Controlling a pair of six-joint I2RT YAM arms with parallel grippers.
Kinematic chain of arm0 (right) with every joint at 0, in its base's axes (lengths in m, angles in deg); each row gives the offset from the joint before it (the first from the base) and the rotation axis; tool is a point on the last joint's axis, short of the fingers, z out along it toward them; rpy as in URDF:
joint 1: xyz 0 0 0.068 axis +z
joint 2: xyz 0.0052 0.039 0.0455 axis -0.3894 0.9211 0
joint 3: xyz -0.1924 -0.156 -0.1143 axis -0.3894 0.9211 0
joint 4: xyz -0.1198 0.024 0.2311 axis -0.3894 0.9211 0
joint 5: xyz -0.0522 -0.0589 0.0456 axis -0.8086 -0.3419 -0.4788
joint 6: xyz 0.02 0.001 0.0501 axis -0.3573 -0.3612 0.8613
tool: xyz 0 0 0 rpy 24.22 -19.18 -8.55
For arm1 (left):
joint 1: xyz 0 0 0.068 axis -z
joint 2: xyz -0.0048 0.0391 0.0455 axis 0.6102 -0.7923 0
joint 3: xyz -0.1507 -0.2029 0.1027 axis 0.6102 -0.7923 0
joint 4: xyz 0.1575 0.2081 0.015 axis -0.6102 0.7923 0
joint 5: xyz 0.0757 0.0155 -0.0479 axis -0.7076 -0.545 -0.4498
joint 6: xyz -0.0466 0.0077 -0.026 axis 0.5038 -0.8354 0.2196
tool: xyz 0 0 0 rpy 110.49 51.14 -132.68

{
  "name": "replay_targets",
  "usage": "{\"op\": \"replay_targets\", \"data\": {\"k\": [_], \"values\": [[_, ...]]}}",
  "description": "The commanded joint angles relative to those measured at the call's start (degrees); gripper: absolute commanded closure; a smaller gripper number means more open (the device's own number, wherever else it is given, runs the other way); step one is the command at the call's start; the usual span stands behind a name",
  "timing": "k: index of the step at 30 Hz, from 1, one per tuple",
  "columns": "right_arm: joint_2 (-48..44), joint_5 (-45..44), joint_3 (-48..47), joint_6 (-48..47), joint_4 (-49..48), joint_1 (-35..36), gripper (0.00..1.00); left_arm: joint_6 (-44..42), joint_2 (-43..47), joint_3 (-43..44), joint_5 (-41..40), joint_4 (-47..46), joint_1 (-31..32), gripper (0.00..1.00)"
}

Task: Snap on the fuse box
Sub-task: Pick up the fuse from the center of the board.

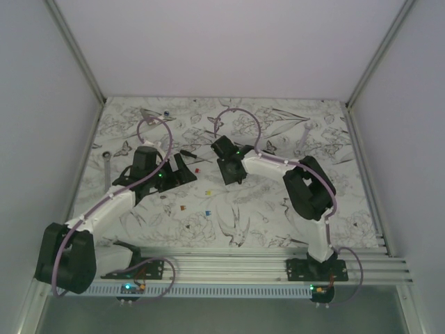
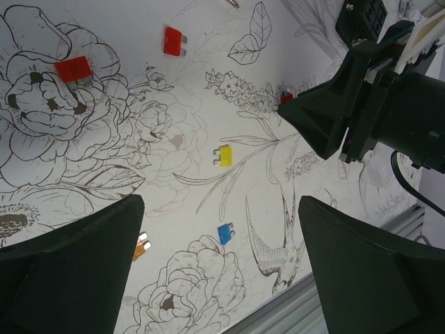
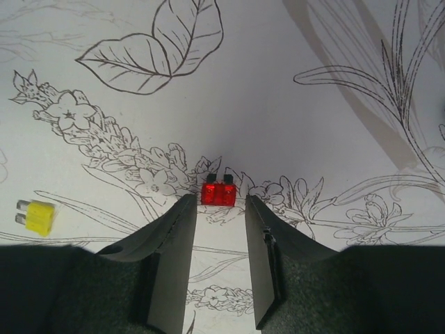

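Fuse [image 3: 218, 193], red, between tips of part-spread right jaws, contact unclear; left jaws wide apart, empty.

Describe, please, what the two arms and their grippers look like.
The left arm and right arm are white links with bulky black joints, each trailing a looped lilac cable. The left gripper and right gripper have matte black, wedge-shaped fingers. Green lights glow near the wrists.
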Motion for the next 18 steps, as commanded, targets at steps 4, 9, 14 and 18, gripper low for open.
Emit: {"op": "replay_targets", "data": {"k": [4, 9, 14, 18], "values": [[2.1, 2.2, -2.3, 0.7, -0.4, -0.5, 0.62, -1.1, -1.0, 0.6, 0.1, 1.0, 0.2, 0.01], [2.0, 2.2, -2.0, 0.5, -0.3, -0.5, 0.68, -1.0, -1.6, 0.8, 0.4, 1.0, 0.2, 0.01], [-0.2, 2.0, -0.2, -1.3, -1.3, -0.4, 0.79, -0.7, -2.0, 1.0, 0.7, 0.9, 0.2, 0.01], [-3.3, 3.0, 2.3, -3.8, -4.4, -0.3, 0.81, -0.2, -2.2, 1.2, 1.7, 0.8, 0.2, 0.01]]}}
